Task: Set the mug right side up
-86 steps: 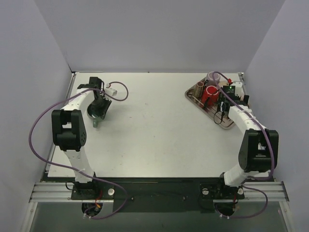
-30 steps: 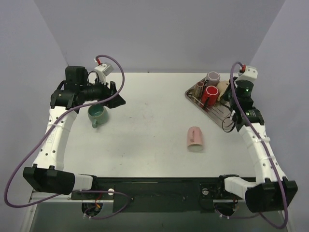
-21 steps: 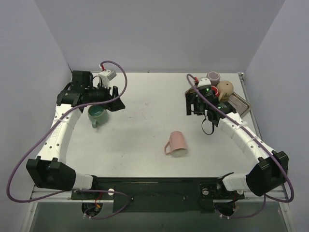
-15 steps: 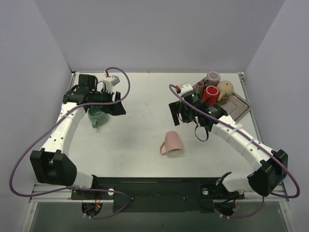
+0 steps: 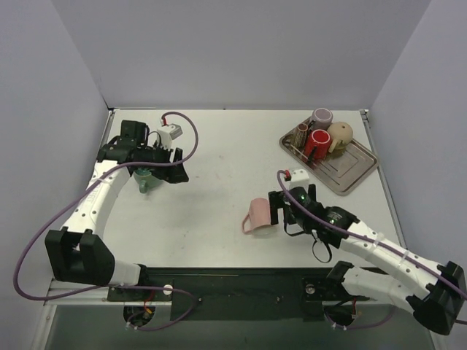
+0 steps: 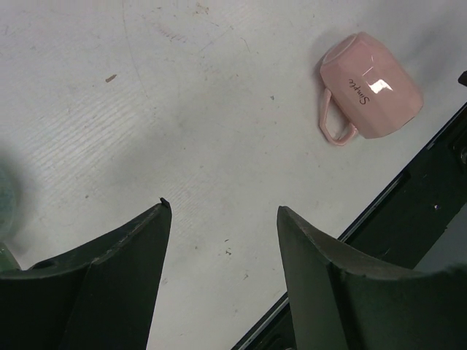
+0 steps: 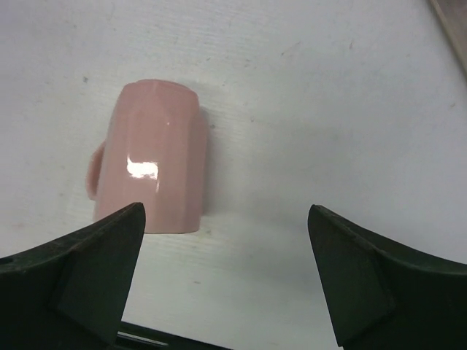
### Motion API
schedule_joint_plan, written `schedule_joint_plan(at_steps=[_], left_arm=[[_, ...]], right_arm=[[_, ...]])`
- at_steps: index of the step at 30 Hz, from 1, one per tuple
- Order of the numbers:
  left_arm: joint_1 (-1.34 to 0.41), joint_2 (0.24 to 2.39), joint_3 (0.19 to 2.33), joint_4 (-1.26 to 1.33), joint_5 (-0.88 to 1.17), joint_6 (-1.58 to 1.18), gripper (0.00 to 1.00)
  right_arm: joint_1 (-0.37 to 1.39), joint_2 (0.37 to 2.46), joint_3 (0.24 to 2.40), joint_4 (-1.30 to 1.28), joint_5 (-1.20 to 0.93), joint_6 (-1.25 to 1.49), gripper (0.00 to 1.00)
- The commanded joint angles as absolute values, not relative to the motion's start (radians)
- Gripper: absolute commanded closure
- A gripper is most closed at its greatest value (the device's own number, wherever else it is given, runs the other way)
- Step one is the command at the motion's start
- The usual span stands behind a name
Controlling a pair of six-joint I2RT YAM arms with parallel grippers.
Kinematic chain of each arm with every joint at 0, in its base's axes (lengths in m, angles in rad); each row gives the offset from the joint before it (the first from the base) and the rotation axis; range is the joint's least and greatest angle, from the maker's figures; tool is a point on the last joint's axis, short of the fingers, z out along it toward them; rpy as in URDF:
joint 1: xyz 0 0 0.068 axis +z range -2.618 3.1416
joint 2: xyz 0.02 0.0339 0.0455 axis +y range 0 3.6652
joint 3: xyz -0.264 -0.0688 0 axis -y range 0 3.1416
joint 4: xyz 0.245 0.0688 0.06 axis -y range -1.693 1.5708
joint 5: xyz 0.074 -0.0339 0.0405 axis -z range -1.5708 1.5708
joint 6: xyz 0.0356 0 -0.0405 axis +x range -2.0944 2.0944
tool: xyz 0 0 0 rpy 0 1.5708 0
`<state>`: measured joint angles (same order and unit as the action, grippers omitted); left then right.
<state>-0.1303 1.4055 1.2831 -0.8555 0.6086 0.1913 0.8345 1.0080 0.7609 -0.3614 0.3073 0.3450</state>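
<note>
The right tool (image 7: 226,211) stands wide open and holds nothing. In the right wrist view the pink mug (image 7: 152,157) lies just ahead of its fingers, off to the left of the gap and not centred in it. The lower end of the mug meets the left-hand finger (image 7: 87,270) in the picture, but I cannot tell whether they touch. From above, this tool (image 5: 279,209) sits just right of the mug (image 5: 257,215), near the front middle of the surface (image 5: 219,175).

The left tool (image 6: 222,208) is also parted, moderately wide, with nothing between its fingers.

The mug lies on its side. In the right wrist view its long axis runs away from the camera and its handle sticks out to the left. Which end is the mouth is hard to make out, though the nearer end looks the flatter. The left wrist view shows dark lettering on its side.

A green mug (image 5: 146,179) stands upright beneath the left arm, well apart from the pink one. At the far right a tray (image 5: 350,171) carries a red mug (image 5: 317,142), a tan mug (image 5: 339,135) and a mauve cup (image 5: 322,117), also well apart from the pink mug.
</note>
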Motion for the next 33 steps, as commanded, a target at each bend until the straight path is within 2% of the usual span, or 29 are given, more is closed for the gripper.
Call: schedule_joint_plan(at_steps=[1,4,7,10,14,20,22,28,30,31,32,33], left_arm=[[-0.141,1.347,1.287,-0.818,0.621,0.207,0.30],[-0.144,1.341,1.287,-0.811,0.627,0.199,0.30],[-0.146,1.338,1.285,-0.816,0.635,0.198,0.30],[-0.146,1.327,1.282,-0.819,0.650,0.201,0.30],[-0.144,1.316,1.279,-0.821,0.658,0.207,0.30],[-0.144,1.318,1.287,-0.833,0.670,0.209,0.30],[-0.144,1.318,1.295,-0.842,0.678,0.212,0.30],[-0.144,1.312,1.295,-0.845,0.680,0.212,0.30],[-0.146,1.307,1.293,-0.850,0.677,0.215,0.30],[-0.146,1.302,1.295,-0.850,0.670,0.219,0.30],[-0.144,1.299,1.296,-0.850,0.667,0.221,0.30],[-0.144,1.298,1.298,-0.853,0.661,0.224,0.30]], right_arm=[[0.882,0.859,0.591,-0.102,0.369,0.794,0.12],[0.925,0.795,0.458,0.050,0.408,1.132,0.14],[0.997,0.802,0.373,0.170,0.449,1.356,0.16],[1.020,0.831,0.339,0.141,0.477,1.521,0.17],[1.040,0.862,0.304,0.190,0.512,1.583,0.18],[1.039,1.040,0.262,0.472,0.445,1.693,0.19],[1.040,1.086,0.270,0.497,0.440,1.701,0.19],[0.993,1.120,0.347,0.451,0.572,1.510,0.25],[0.970,1.121,0.382,0.425,0.586,1.399,0.33],[0.960,1.129,0.394,0.420,0.578,1.340,0.46],[0.930,1.132,0.399,0.417,0.566,1.312,0.52],[0.892,1.137,0.399,0.417,0.534,1.277,0.73]])
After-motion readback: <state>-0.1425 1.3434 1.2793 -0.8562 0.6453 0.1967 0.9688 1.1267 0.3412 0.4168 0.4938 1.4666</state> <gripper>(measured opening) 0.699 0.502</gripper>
